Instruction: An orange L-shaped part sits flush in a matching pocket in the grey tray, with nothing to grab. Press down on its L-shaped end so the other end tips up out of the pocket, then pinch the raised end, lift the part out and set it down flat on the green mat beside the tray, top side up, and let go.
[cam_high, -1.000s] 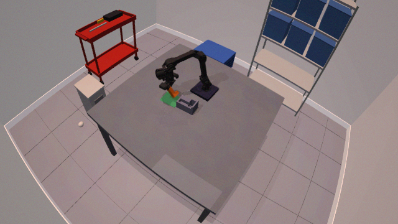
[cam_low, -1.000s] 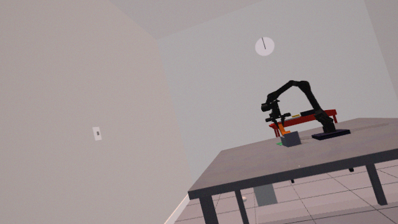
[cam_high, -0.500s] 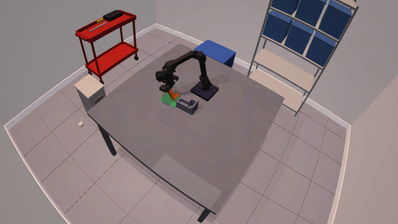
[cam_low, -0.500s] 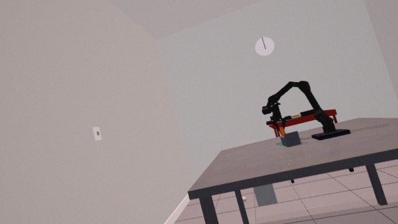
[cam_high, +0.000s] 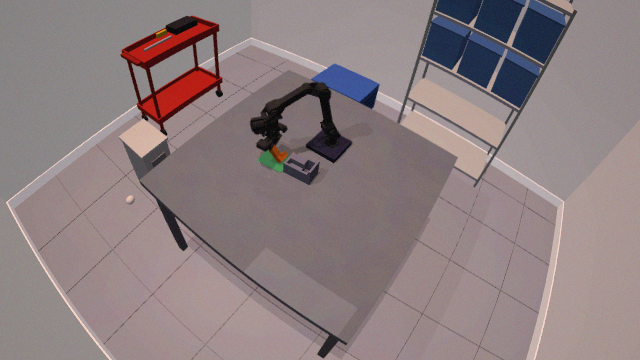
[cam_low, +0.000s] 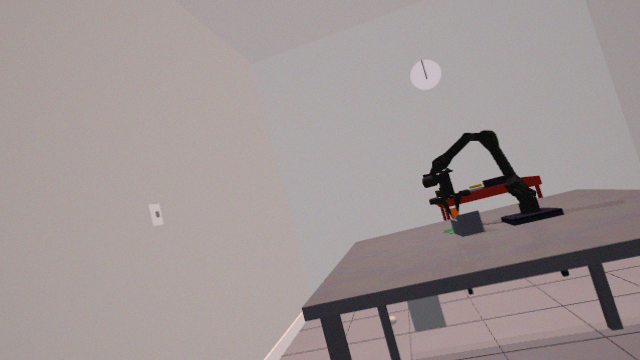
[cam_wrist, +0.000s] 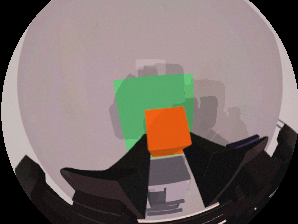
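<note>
The orange part (cam_high: 276, 153) (cam_low: 454, 213) (cam_wrist: 167, 125) is out of the tray and steeply tilted, its L-shaped end low, over the mat's side nearest the tray. My gripper (cam_high: 272, 146) (cam_low: 453, 208) (cam_wrist: 169, 135) is shut on its upper end. The green mat (cam_high: 266, 161) (cam_low: 448, 231) (cam_wrist: 132, 97) lies flat beneath and beyond the part, partly covered by it in the wrist view. The grey tray (cam_high: 300, 173) (cam_low: 468, 224) (cam_wrist: 170, 171) stands right beside the mat with its pocket empty. Whether the part's low end touches the mat, I cannot tell.
The arm's dark base plate (cam_high: 329, 146) (cam_low: 532, 217) stands on the table (cam_high: 300, 220) (cam_low: 400, 265) behind the tray. The tray's raised walls are close to the part's low end. A red cart (cam_high: 180, 95) and a shelf rack (cam_high: 455, 125) stand off the table.
</note>
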